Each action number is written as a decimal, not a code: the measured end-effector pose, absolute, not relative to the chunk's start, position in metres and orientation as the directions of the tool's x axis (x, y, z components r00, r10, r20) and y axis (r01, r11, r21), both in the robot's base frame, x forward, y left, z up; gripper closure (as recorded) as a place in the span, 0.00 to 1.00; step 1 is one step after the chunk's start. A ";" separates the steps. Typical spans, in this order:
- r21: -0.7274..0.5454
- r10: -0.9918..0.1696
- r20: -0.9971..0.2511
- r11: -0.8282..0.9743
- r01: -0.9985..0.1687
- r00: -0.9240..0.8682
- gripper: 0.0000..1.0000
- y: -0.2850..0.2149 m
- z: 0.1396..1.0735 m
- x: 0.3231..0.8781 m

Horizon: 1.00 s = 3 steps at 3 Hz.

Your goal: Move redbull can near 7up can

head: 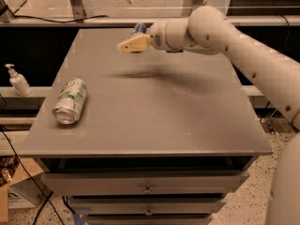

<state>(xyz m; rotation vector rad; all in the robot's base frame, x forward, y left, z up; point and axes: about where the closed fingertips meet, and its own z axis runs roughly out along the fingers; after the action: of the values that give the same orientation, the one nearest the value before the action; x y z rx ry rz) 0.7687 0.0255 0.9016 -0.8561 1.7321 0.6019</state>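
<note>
The 7up can (71,100) is wide, white and green, and lies on its side near the left edge of the grey table (154,111). The redbull can (139,29), slim and blue-silver, lies at the table's far edge; only its top end shows behind my gripper. My gripper (126,46), with tan fingers, hangs above the far part of the table, right in front of the redbull can and pointing left. My white arm reaches in from the right.
A white pump bottle (18,80) stands on a shelf left of the table. Drawers (147,189) sit under the tabletop. A glass partition and metal posts run behind the table. Cables hang at the lower left.
</note>
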 end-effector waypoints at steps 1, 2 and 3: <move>0.027 -0.200 -0.956 0.668 -0.743 -0.214 0.00 0.043 0.887 0.798; 0.058 -0.160 -0.956 0.718 -0.693 -0.247 0.00 0.054 0.875 0.826; 0.085 -0.139 -0.948 0.756 -0.648 -0.287 0.00 0.059 0.861 0.847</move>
<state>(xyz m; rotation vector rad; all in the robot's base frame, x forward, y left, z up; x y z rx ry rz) 0.8467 0.0592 0.8608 -0.6107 1.8230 0.5620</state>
